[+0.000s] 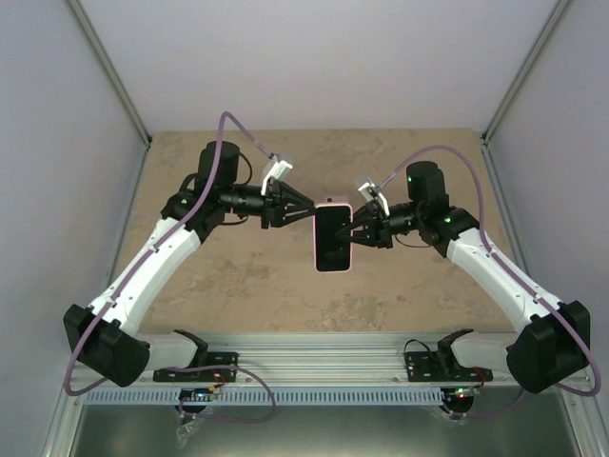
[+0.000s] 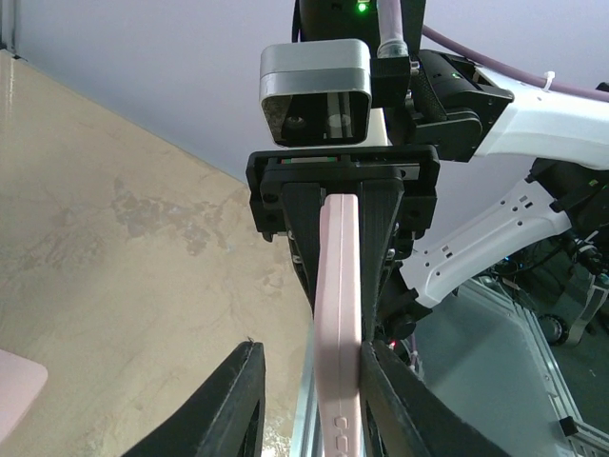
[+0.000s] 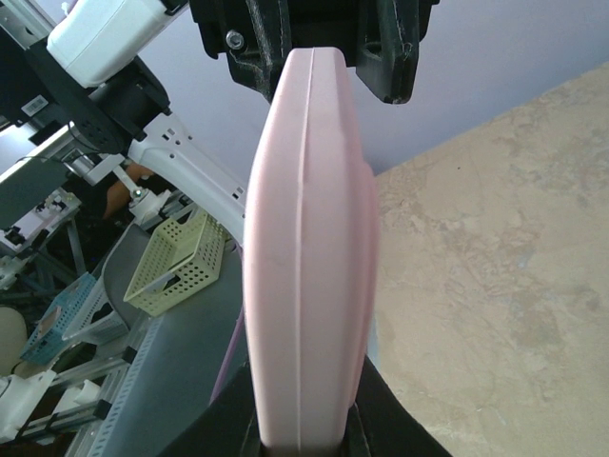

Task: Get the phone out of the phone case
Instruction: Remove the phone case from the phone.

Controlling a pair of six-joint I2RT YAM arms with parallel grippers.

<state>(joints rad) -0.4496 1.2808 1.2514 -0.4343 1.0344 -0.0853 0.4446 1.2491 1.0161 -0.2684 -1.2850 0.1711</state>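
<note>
Top external view: we are holding the phone (image 1: 333, 238), dark screen up and seated in its pink case (image 1: 334, 270), in the air above the table (image 1: 238, 295) between the two arms. Our right gripper (image 1: 361, 231) is pinching the right long edge. Our left gripper (image 1: 303, 211) is reaching to the upper left corner with its fingers spread in a V.

Left wrist view: we are looking along the case (image 2: 340, 314) edge-on. Our left gripper (image 2: 312, 352) is partly open and closing. One finger (image 2: 385, 400) is lying against the case's side, and the other (image 2: 233, 405) is standing apart from it, with the table showing in the gap. Opposite, the right gripper's black fingers are clamping the case from both faces. A pink corner (image 2: 19, 390) is showing low on the left, and we cannot tell what it is.

Right wrist view: the case (image 3: 304, 267) is filling the middle, its near end sitting tight between our right fingers, while the left fingers are straddling the far end. The phone's screen is not showing here.

We are judging this as the start of the separation, with the phone fully seated. The next move is calling for the left fingers to close on the case's lip alone and peel that corner back. The right grip may be pinning phone and case together, so it may need shifting.
</note>
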